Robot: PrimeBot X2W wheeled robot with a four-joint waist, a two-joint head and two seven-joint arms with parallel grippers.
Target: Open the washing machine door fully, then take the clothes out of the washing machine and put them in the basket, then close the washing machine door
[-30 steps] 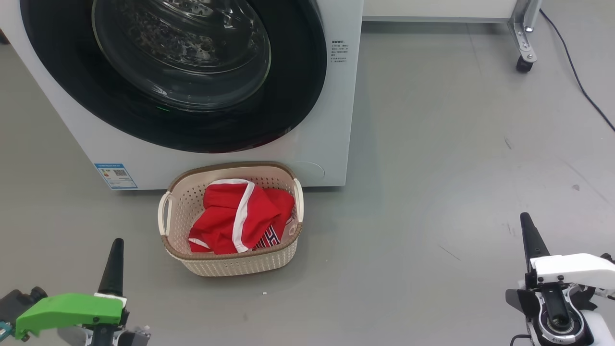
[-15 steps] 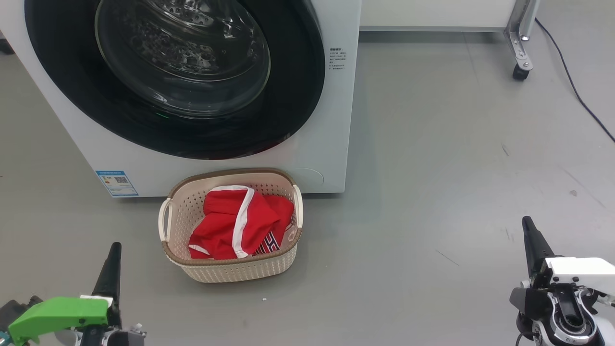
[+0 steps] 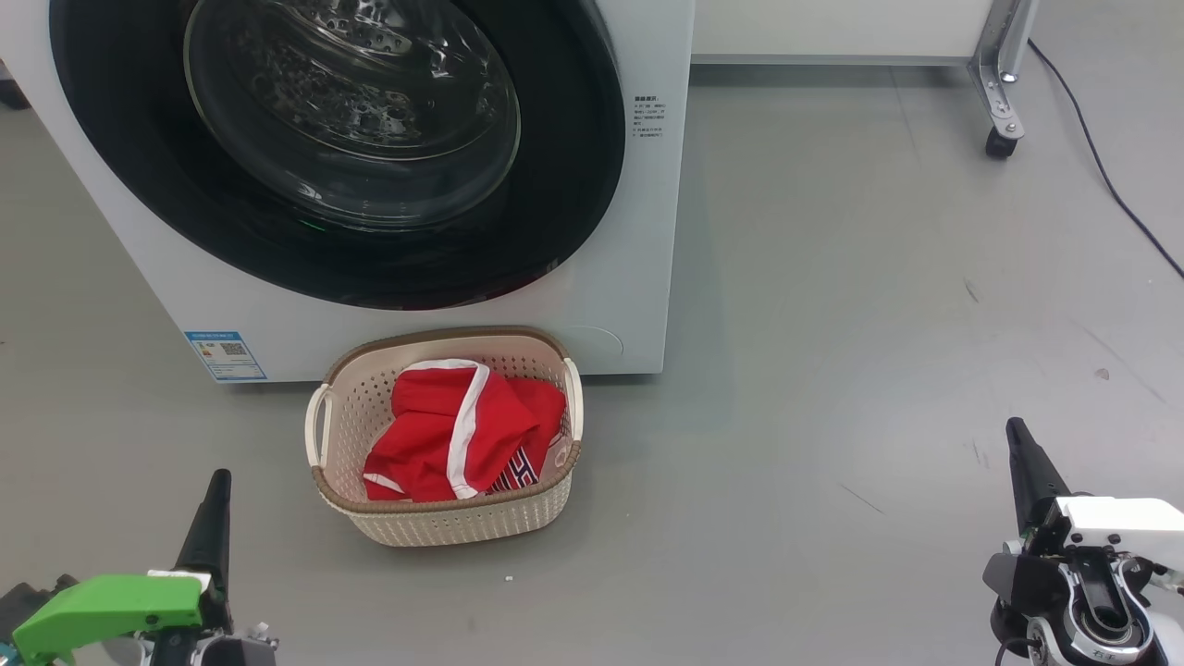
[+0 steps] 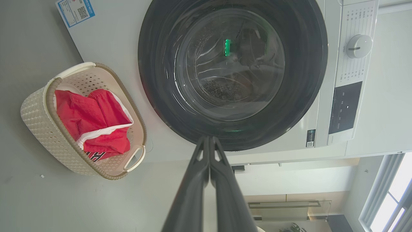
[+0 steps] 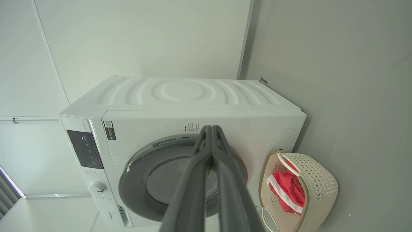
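The white washing machine point(image 3: 638, 231) stands ahead with its black-rimmed glass door point(image 3: 351, 120) lying flat against the front. The cream basket point(image 3: 462, 518) sits on the floor just before it, holding the red clothes point(image 3: 435, 435) with white trim. My left gripper point(image 3: 217, 495) is at the lower left, shut and empty, well short of the basket. My right gripper point(image 3: 1020, 444) is at the lower right, shut and empty, far from both. The left wrist view shows the door point(image 4: 231, 71), the basket point(image 4: 42, 129) and the pressed-together fingers point(image 4: 193, 180). The right wrist view shows the machine point(image 5: 180, 96) and basket point(image 5: 318, 190).
Grey floor spreads around the machine. A metal frame leg on a caster point(image 3: 999, 139) stands at the back right, with a black cable point(image 3: 1110, 176) trailing across the floor beside it. A blue label point(image 3: 225, 356) sticks low on the machine's front.
The head view has shifted slightly, so machine and basket sit a little lower in it. Both grippers have dropped a touch toward the bottom edge. Nothing was picked up or released.
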